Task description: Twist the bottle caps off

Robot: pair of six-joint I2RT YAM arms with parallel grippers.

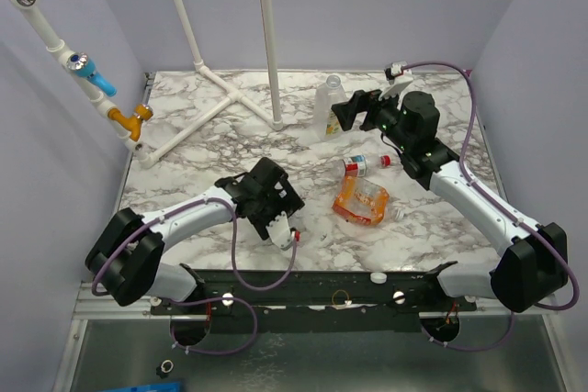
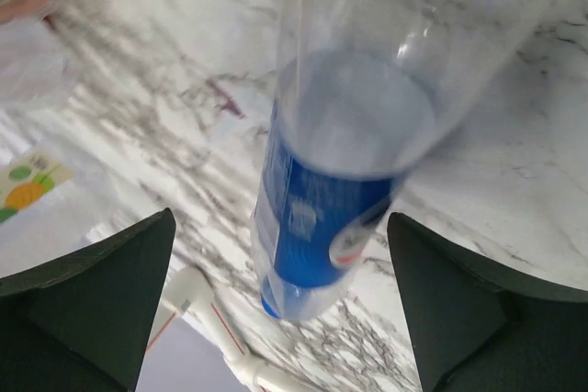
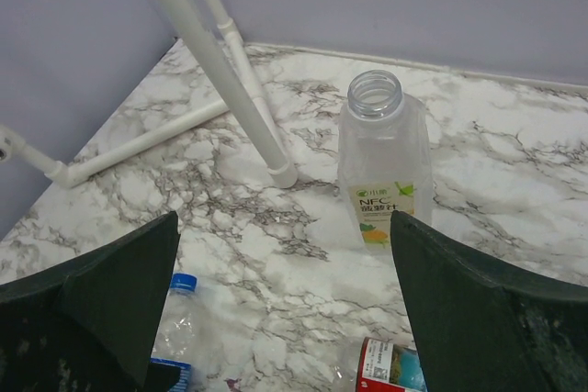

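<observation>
The blue-labelled Pepsi bottle point(image 2: 322, 218) lies on the marble between the fingers of my left gripper point(image 2: 280, 227), which is open and wide of it; its blue cap point(image 3: 185, 282) is on. In the top view my left gripper point(image 1: 257, 181) covers that bottle. My right gripper point(image 3: 285, 227) is open and empty, at the back point(image 1: 354, 107) beside the tall upright bottle with the yellow-green label point(image 3: 381, 172), whose mouth is uncapped. The red-labelled bottle point(image 1: 361, 165) lies on its side with its red cap point(image 1: 386, 161) on. The crushed orange-labelled bottle point(image 1: 361, 201) lies near it.
A white PVC pipe frame point(image 1: 230, 103) and an upright pole point(image 1: 268, 43) stand on the back left of the marble table point(image 1: 184, 181). A loose white cap point(image 1: 378, 276) sits on the front rail. Purple walls close in on the sides and back.
</observation>
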